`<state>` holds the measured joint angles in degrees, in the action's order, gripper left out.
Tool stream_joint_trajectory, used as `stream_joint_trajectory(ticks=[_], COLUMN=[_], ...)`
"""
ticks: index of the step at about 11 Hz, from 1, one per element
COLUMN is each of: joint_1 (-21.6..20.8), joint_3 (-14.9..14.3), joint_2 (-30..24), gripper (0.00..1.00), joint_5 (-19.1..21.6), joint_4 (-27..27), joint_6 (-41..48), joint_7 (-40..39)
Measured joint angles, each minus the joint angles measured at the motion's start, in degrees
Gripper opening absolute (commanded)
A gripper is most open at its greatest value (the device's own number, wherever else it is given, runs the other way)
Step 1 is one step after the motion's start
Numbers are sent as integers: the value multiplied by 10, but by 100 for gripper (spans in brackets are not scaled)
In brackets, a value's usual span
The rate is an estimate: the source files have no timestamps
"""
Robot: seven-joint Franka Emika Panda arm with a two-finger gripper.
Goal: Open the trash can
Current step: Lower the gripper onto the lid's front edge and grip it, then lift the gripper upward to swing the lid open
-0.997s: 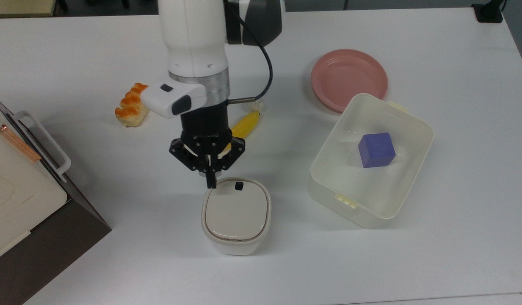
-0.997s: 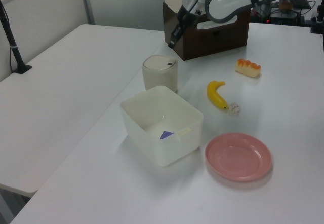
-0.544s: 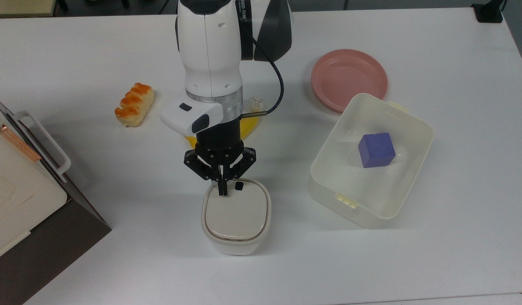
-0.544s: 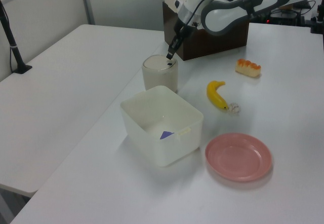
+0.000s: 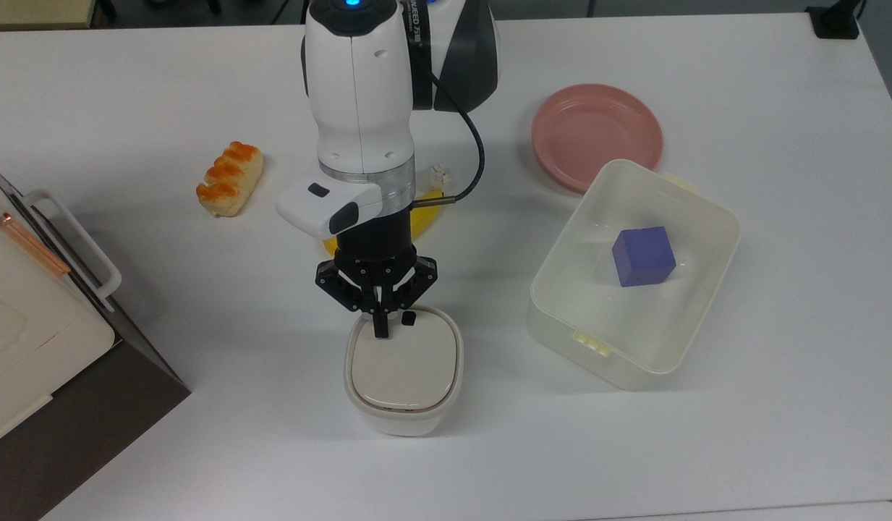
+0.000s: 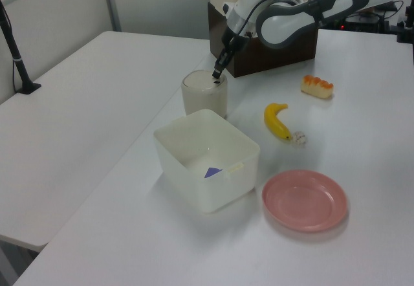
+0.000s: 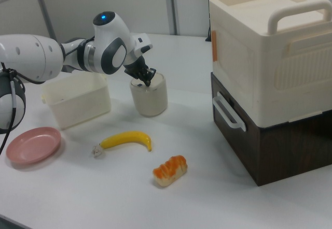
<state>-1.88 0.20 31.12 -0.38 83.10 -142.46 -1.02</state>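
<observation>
On the white counter (image 5: 706, 449), the trash can (image 5: 403, 376) stands with its lid down; the gripper (image 5: 380, 333), fingers together, points at the lid's rim beside the black button (image 5: 409, 318).

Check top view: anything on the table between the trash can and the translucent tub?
Nothing. In the top view the table is bare between the trash can and the tub; the purple cube sits inside the tub.

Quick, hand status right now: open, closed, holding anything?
Hand: closed, holding nothing, fingertips together over the trash can lid, beside the black button.
</observation>
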Motion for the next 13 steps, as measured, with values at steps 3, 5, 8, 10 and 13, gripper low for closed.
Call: stream_joint_trajectory(ticks=[3,5,8,10,13], joint_1=[0,0,2,5,12], joint_3=[0,0,0,-2,-2], joint_2=[2,2,-8,-36,-74], gripper=[5,5,6,6,10], joint_5=[-8,-9,-7,3,4], joint_4=[-1,-2,-8,-14,-14], joint_6=[0,0,-1,-1,60], joint_7=[0,0,2,2,3])
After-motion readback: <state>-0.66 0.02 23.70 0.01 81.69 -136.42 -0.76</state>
